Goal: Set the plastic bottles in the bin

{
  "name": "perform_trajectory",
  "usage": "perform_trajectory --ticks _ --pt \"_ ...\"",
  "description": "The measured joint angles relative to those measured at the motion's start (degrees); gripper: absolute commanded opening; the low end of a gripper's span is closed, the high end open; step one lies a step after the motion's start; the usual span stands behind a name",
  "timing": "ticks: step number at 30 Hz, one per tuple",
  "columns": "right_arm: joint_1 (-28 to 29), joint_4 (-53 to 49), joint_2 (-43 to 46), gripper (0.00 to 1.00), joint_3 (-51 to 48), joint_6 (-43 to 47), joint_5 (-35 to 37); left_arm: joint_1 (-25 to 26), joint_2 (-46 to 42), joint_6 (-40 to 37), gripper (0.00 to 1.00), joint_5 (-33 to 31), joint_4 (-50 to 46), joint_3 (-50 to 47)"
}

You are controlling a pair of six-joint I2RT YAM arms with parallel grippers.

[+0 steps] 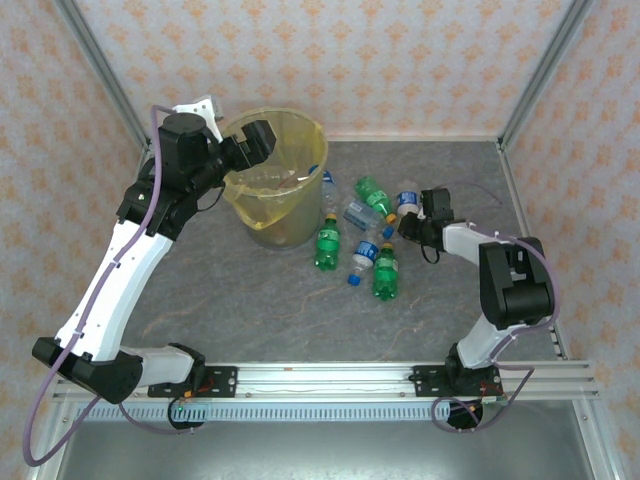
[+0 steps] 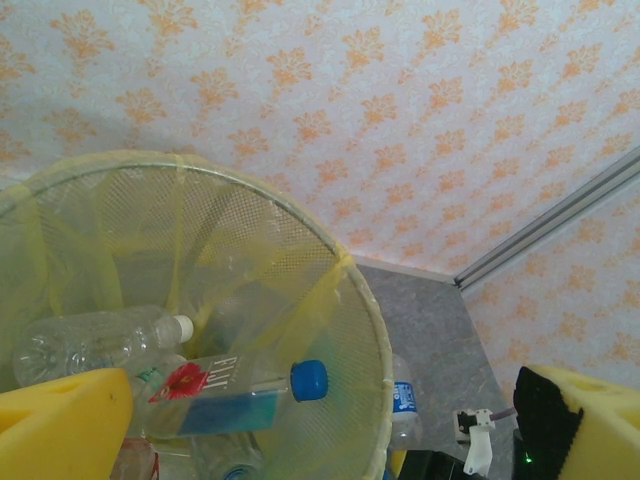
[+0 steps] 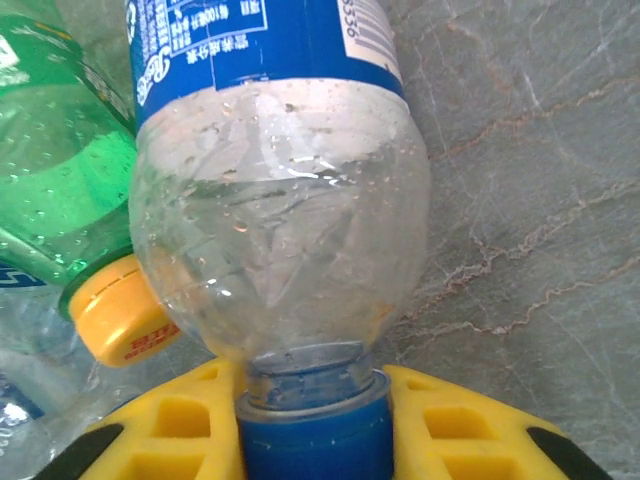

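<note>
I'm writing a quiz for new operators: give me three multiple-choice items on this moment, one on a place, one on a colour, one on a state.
1. The left fingers are: A) above the bin; B) on the table; C) beside the right arm.
2. The cap of the bottle between the right fingers is: A) yellow; B) blue; C) white.
3. The left fingers are: A) shut on a bottle; B) shut, empty; C) open, empty.
Key: 1A, their camera looks down into the bin; 2B, a blue cap sits between the yellow fingers; 3C, they stand wide apart with nothing between.
</note>
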State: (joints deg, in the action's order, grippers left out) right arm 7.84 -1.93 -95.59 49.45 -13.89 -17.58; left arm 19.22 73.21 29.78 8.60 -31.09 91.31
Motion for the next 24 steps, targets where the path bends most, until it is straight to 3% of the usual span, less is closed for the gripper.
perform_trajectory --ticks 8,12,18,24 --pt "0.2 0.7 5.0 0.23 -2.8 -0.2 0.7 0.0 0.0 0.9 0.99 0.4 0.0 0.0" --pt "1.6 0.4 12.3 0.23 -4.5 -0.1 2.5 -0.2 0.2 2.5 0.99 2.5 0.2 0.0" --pt "6.1 -0.3 25.8 0.22 -4.6 1.2 5.0 -0.2 3.0 6.6 0.89 7.5 3.3 1.7" --pt "14.5 -2.5 33.3 0.21 0.0 4.3 9.9 0.2 7.9 9.2 0.86 13.4 6.4 4.9"
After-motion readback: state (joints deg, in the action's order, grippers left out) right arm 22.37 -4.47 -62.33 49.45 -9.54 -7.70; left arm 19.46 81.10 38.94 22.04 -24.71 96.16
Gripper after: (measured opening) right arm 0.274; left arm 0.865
